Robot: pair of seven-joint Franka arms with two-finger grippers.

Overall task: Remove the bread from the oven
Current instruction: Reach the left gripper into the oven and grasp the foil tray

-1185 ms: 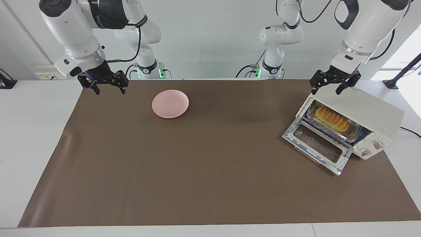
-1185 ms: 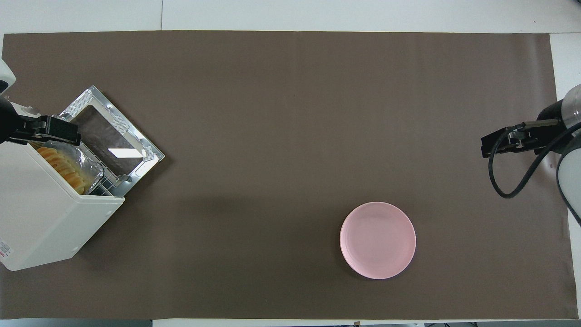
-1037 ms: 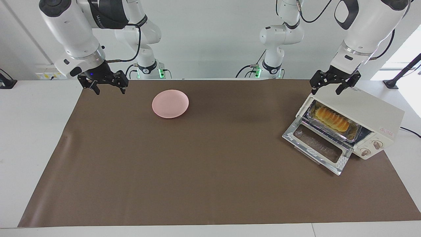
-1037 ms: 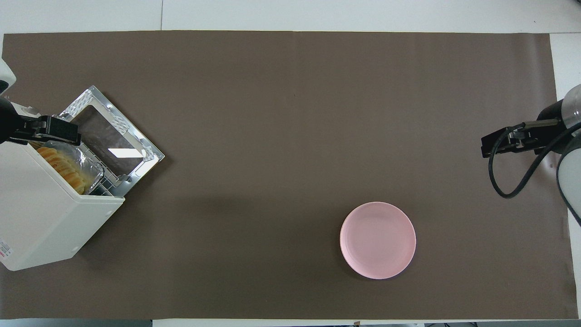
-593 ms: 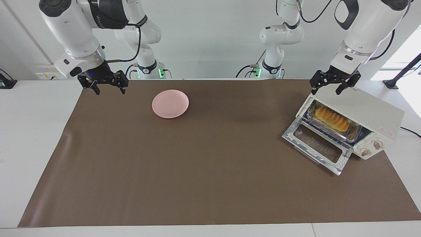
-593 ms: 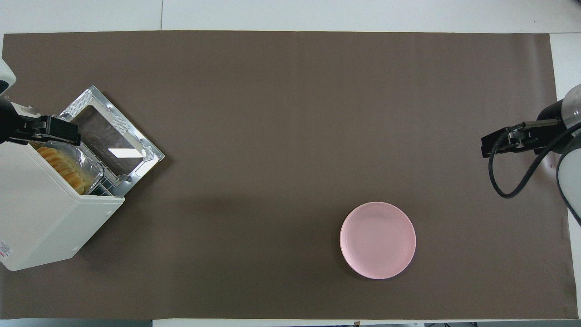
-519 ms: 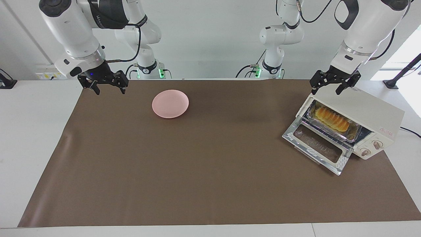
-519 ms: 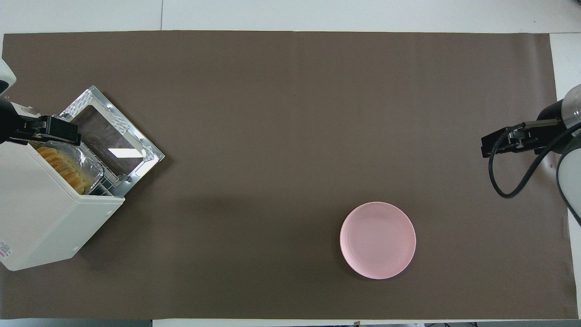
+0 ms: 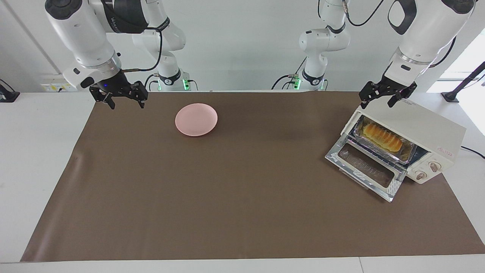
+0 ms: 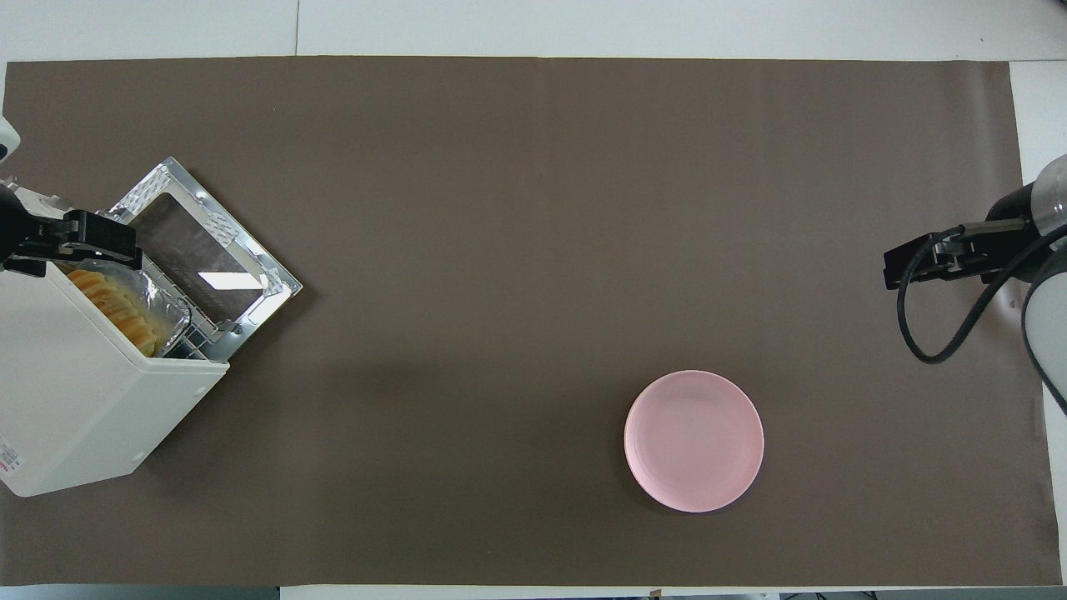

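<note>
The cream-white oven (image 9: 420, 123) stands at the left arm's end of the table, its glass door (image 9: 365, 167) dropped open flat. The bread (image 9: 382, 137), a ridged golden loaf, lies inside in a silver foil tray (image 9: 408, 154) on the rack. From overhead, the bread (image 10: 117, 312) peeks out under the top of the oven (image 10: 75, 392). My left gripper (image 9: 377, 103) hangs open and empty above the oven's top corner, not touching it. My right gripper (image 9: 128, 105) waits open and empty over the mat's edge at the right arm's end.
A round pink plate (image 9: 196, 119) sits on the brown mat (image 9: 235, 197) nearer the robots, toward the right arm's end. A cable loops from the right wrist (image 10: 942, 333). White table margins border the mat.
The left gripper has drifted slightly above the oven's top toward the left arm's end of the table. The right arm, the bread and the plate have not moved.
</note>
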